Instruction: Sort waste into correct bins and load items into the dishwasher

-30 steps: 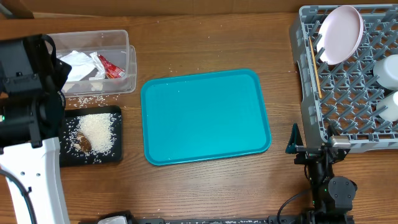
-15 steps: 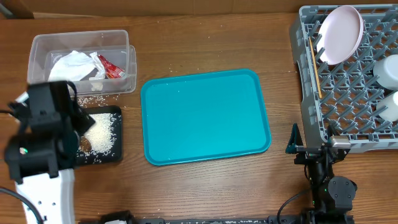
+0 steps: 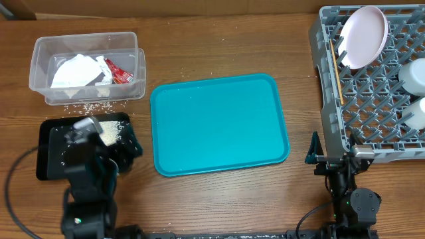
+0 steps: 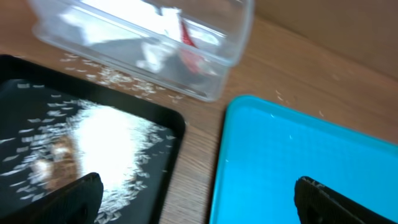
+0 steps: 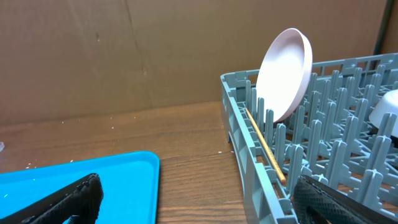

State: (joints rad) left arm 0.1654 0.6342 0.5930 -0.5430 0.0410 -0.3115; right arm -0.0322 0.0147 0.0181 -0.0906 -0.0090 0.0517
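Wood-grain table (image 3: 219,46) runs back to a brown cardboard wall (image 5: 124,50). A bare teal tray (image 3: 219,126) fills the middle.

At far left the clear tub (image 3: 86,41) holds the crumpled napkin (image 3: 73,70) and the red wrapper (image 3: 119,72). Loose grains (image 3: 89,106) lie on the wood just in front of it. Nearer, the black tray (image 3: 50,149) carries a heap of rice (image 3: 109,129) with brown scraps (image 4: 53,158), and the left arm covers its right part from above.

The left pincer (image 4: 199,202) is spread wide and grips nothing. It hangs over the black tray's right edge and the narrow strip of wood before the teal tray.

The grey dish rack (image 3: 372,99) takes up the far right. The plate (image 3: 364,36) stands on edge among its pegs, the chopsticks (image 3: 337,73) lie along its left wall, and two white dishes (image 3: 413,76) are cut off at the frame's edge.

The right pincer (image 5: 199,202) is also wide open and empty, raised by the rack's near left corner. A lane of wood separates the teal tray from the rack.
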